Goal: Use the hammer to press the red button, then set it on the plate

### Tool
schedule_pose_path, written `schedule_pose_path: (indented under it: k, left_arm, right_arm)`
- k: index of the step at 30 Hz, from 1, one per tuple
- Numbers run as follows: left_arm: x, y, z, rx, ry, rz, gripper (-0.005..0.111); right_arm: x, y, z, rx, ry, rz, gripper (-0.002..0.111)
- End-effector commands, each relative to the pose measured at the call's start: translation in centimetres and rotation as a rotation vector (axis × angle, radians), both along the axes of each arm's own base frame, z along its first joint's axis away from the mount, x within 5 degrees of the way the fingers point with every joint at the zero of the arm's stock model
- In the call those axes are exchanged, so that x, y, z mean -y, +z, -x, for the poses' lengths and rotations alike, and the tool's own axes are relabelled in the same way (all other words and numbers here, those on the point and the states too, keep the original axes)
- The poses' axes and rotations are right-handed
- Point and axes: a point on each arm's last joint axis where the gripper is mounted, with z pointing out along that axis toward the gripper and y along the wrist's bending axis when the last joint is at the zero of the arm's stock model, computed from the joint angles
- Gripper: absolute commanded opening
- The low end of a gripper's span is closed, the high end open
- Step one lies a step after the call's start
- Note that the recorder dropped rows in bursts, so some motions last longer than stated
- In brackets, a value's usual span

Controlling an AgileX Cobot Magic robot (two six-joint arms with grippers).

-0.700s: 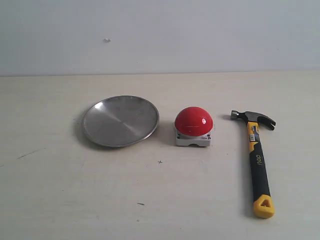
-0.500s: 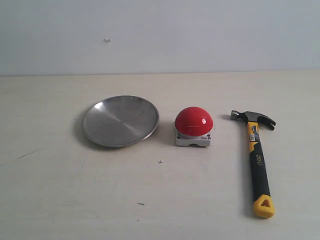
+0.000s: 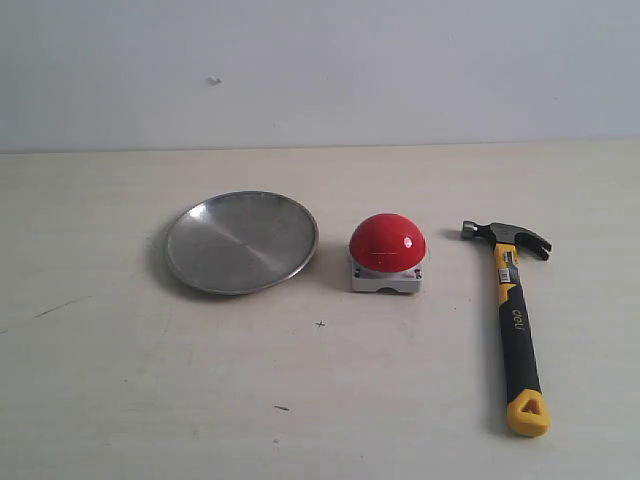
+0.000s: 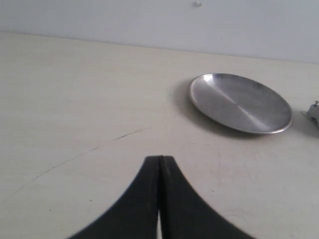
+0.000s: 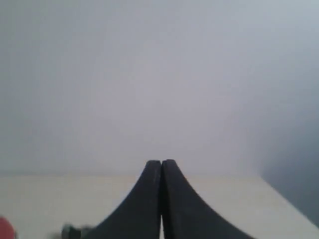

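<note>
The hammer [image 3: 515, 310] lies flat on the table at the right, its dark head [image 3: 508, 237] toward the back and its yellow looped end toward the front. To its left sits the red button [image 3: 387, 243] on its grey base. Further left rests the round metal plate [image 3: 241, 241], also seen in the left wrist view as the plate [image 4: 240, 103]. Neither arm shows in the exterior view. My left gripper [image 4: 160, 158] is shut with nothing in it, well short of the plate. My right gripper [image 5: 161, 162] is shut and empty; the hammer head [image 5: 71, 232] and a sliver of the button [image 5: 5, 228] show at that frame's edge.
The pale table [image 3: 320, 400] ends at a grey-white wall [image 3: 320, 70] behind. A thin scratch [image 4: 132, 133] marks the tabletop between the left gripper and the plate. The table's right edge [image 5: 286, 201] shows in the right wrist view.
</note>
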Motion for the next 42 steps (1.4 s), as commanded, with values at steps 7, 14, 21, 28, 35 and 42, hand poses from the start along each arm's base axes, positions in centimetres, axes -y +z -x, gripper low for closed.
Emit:
schedule_pose_path:
  k: [7, 14, 21, 28, 35, 42]
  left_arm:
    - [0.0, 0.1, 0.0, 0.009, 0.003, 0.0, 0.0]
    - [0.0, 0.1, 0.0, 0.009, 0.003, 0.0, 0.0]
    - [0.0, 0.1, 0.0, 0.009, 0.003, 0.0, 0.0]
    - [0.0, 0.1, 0.0, 0.009, 0.003, 0.0, 0.0]
    - [0.0, 0.1, 0.0, 0.009, 0.003, 0.0, 0.0]
    - [0.0, 0.1, 0.0, 0.009, 0.003, 0.0, 0.0]
  right_arm:
    - [-0.6, 3.3, 1.2, 0.502, 0.229, -0.411, 0.0]
    - [-1.0, 8.5, 2.4, 0.633, 0.351, -0.563, 0.0]
    - [0.8, 15.8, -3.5, 0.331, 0.17, -0.487, 0.0]
    - [5.2, 12.7, -16.9, -0.453, -0.149, -0.542, 0.0]
    - [0.8, 3.9, -26.8, -1.212, 0.122, -0.461, 0.0]
    - [-3.0, -2.1, -31.7, -1.445, 0.09, -0.384, 0.0]
